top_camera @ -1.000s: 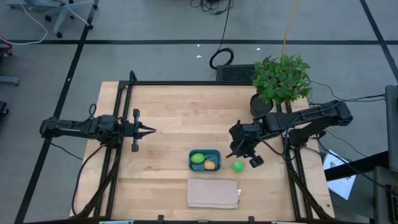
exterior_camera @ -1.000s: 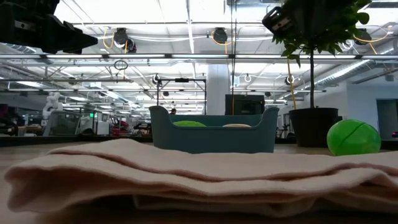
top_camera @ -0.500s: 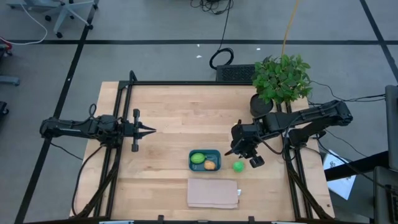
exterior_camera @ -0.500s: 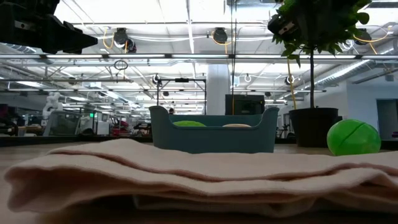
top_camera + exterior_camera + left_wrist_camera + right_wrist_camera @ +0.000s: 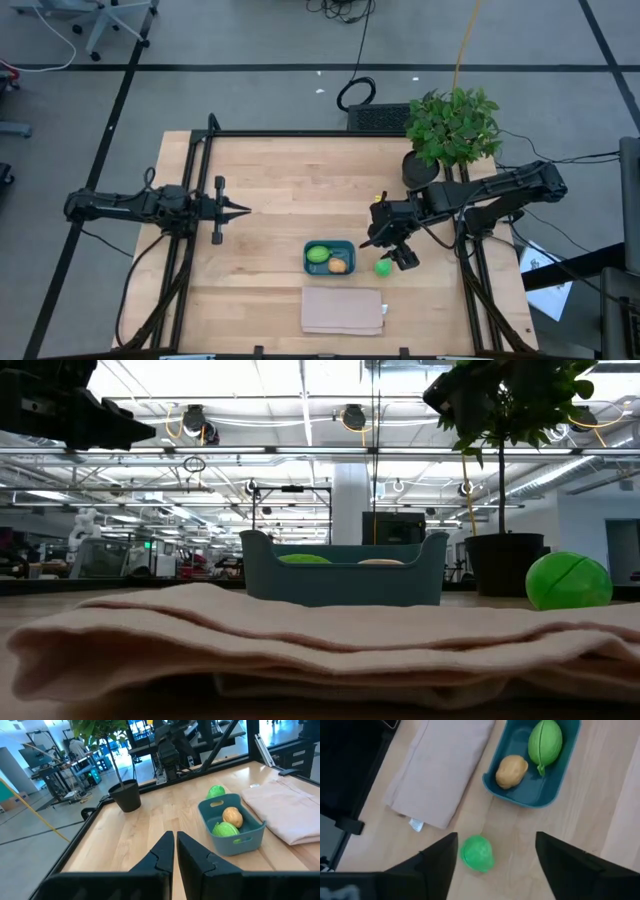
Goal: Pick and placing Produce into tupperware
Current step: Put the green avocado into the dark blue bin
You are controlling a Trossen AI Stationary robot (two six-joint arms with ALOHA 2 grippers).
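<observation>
Lower the right arm's wide-apart jaws squarely over the small bright green ball (image 5: 477,853) beside the shallow teal-blue plastic tupperware (image 5: 560,782), centring before closing.

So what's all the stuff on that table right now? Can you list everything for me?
Tupperware: one, teal, table centre-front.
Lime-green piece: one, inside the tupperware.
Yellow-orange piece: one, inside the tupperware, beside the lime-green one.
Green ball: one, bright green, on the table right of the tupperware.
Cloth: one, tan, folded, front edge.
Potted plant: one, leafy green, back right corner.
Left gripper: shut, waiting at left.
Right gripper: open, above the ball.
</observation>
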